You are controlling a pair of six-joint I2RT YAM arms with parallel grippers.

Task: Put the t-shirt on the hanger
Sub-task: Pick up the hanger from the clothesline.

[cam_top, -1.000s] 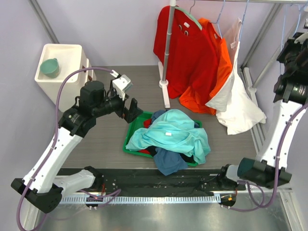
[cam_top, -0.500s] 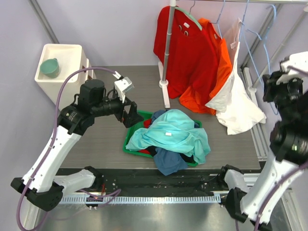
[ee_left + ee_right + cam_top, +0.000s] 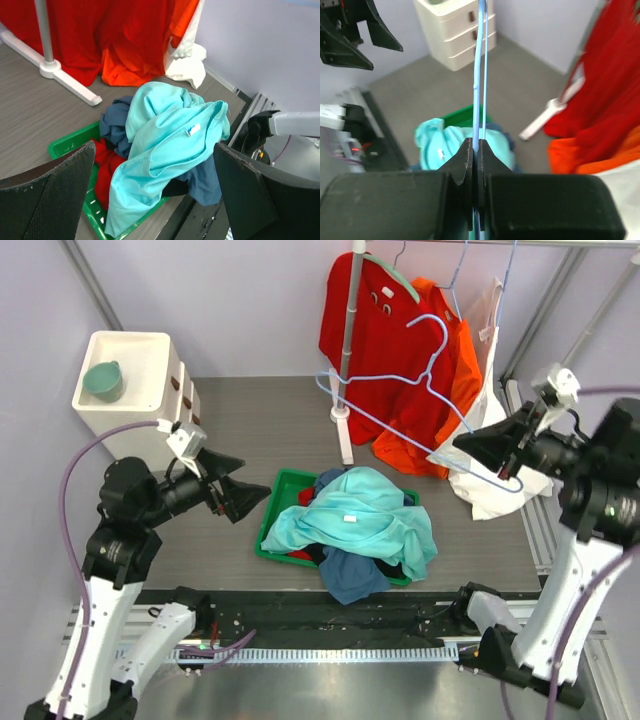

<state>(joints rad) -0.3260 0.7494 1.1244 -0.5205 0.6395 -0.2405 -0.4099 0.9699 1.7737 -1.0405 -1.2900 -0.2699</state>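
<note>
Right tool point(image 3: 474, 145): jaws closed tight on the thin wire of the pale-blue hanger point(image 3: 478, 50), gripping it at one end of its frame. In the top view the hanger is held in the air on the right side of the scene, apart from the pile. Its frame slants from the tool toward the left and far, across the front of the hanging red shirt point(image 3: 385, 350), and its hook rises at the far side. Left tool point(image 3: 248, 483): jaws spread wide, nothing between them, raised above the tabletop point(image 3: 250, 420) just left of the green tray point(image 3: 268, 525) and facing the pile. The turquoise t-shirt point(image 3: 350, 515) lies crumpled on top of the clothes heaped in the tray, with the small white neck label showing, and neither tool touches it. A slate-blue garment point(image 3: 350, 580) lies under it and spills over the near edge of the tray, and a red item is visible inside the left part of the tray. An orange shirt point(image 3: 455, 380) and a white garment point(image 3: 520, 480) hang to the right of the red shirt, beside the white rack pole point(image 3: 347, 340). A white drawer unit point(image 3: 130, 390) stands at the far left with a green cup point(image 3: 103, 380) on top.
</note>
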